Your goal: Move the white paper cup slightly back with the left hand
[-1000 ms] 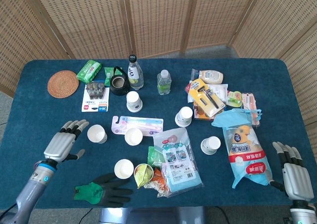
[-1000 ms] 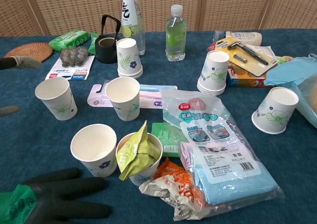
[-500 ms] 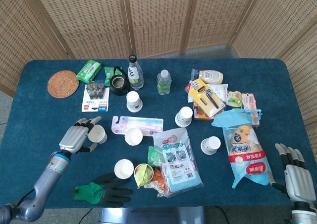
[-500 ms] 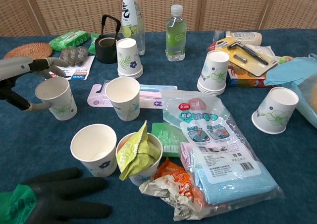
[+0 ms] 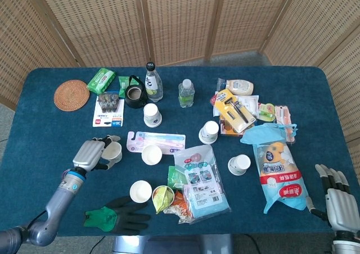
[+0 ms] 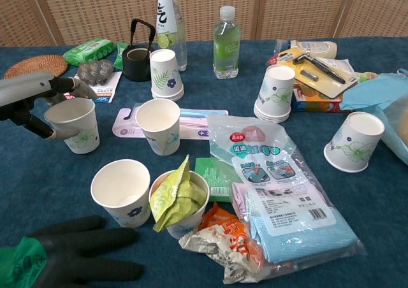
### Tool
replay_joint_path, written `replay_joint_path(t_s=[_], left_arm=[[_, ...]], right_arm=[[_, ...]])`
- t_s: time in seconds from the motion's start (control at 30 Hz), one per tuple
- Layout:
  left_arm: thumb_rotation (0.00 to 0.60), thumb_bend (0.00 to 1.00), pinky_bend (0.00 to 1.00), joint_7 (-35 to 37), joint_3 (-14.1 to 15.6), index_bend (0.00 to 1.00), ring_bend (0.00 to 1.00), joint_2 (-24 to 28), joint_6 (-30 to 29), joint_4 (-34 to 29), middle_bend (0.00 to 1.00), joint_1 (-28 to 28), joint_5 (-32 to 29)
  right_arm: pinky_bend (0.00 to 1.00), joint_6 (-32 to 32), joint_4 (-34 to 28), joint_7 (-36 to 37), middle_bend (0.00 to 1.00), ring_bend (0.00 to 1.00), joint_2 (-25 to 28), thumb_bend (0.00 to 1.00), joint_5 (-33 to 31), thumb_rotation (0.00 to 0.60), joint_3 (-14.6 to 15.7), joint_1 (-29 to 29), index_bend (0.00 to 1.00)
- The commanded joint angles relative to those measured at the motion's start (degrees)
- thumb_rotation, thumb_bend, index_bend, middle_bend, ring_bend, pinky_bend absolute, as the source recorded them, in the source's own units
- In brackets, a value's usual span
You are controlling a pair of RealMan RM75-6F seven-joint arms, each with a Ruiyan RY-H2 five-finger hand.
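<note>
The white paper cup [image 5: 114, 150] with a faint floral print stands upright at the left of the blue table. In the chest view this cup [image 6: 76, 127] has my left hand [image 6: 30, 100] wrapped around its upper part from the left, fingers behind the rim and thumb in front. The head view shows that left hand [image 5: 91, 153] curled against the cup's left side. My right hand [image 5: 337, 199] hangs off the table's near right corner, fingers apart and holding nothing.
Other paper cups stand nearby: one [image 6: 159, 125] just right of the held cup, one [image 6: 121, 191] in front. Behind lie a battery pack [image 6: 94, 78], a black teapot [image 6: 136, 58] and a woven coaster [image 6: 38, 65]. A black-green glove [image 6: 57, 259] lies at the front edge.
My left hand moved forward and right from the open table to the cup and closed its fingers around it. The right hand drifted slightly sideways.
</note>
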State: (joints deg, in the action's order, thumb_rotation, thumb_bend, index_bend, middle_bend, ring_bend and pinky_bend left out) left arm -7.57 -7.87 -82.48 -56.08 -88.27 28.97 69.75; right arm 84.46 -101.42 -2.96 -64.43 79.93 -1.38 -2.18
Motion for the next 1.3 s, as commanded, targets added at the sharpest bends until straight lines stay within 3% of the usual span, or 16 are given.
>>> replay_joint_path(t_s=[0.03,0.3,0.47,0.7,1.03,1.13,1.2,1.3], left_arm=[[0.600,0.40,0.33,-1.2,0.4,0.21,0.40,2.9,0.1,-2.1,0.29,0.4,0.9],[0.600,0.40,0.30,-12.3,2.2,0.20,0.39,13.1,3.0,-10.0,0.29,2.8,-1.2],[0.600,0.40,0.21,-20.3,3.9,0.22,0.38,15.8,5.1,-12.9,0.29,5.0,-4.1],[0.600,0.40,0.16,-33.0,5.7,0.23,0.37,13.5,4.6,-13.3,0.29,8.7,-9.5],[0.600,0.40,0.13,-45.3,6.7,0.23,0.36,9.2,4.5,-13.6,0.27,15.4,-19.4],[0.600,0.40,0.11,-48.1,6.8,0.12,0.29,7.6,3.8,-13.2,0.20,17.4,-22.9],[0.600,0.40,0.09,-49.3,7.0,0.01,0.16,6.4,3.1,-13.1,0.10,18.5,-24.9],[0.600,0.40,0.06,-49.3,6.7,0.00,0.01,5.1,1.3,-12.9,0.00,19.1,-25.3]], right_arm=[[0.00,0.0,-0.1,-0.1,0.04,0.00,0.1,0.42,0.1,0.600,0.0,0.0,0.00],[0.00,-0.5,-0.1,0.1,0.04,0.00,-0.2,0.42,0.1,0.600,0.0,0.2,0.00],[0.00,-0.6,0.3,0.5,0.04,0.00,-0.4,0.42,0.2,0.600,0.1,0.1,0.00],[0.00,0.0,0.6,1.3,0.04,0.00,-0.3,0.42,0.7,0.600,0.3,-0.4,0.00],[0.00,0.8,1.7,3.1,0.04,0.00,-0.3,0.42,0.9,0.600,0.7,-1.4,0.00],[0.00,1.1,1.7,3.4,0.04,0.00,-0.1,0.42,1.0,0.600,0.8,-1.7,0.00],[0.00,1.3,1.7,3.6,0.04,0.00,0.0,0.42,1.1,0.600,0.8,-1.9,0.00],[0.00,1.5,1.7,3.9,0.04,0.00,0.0,0.42,1.3,0.600,1.0,-2.1,0.00]])
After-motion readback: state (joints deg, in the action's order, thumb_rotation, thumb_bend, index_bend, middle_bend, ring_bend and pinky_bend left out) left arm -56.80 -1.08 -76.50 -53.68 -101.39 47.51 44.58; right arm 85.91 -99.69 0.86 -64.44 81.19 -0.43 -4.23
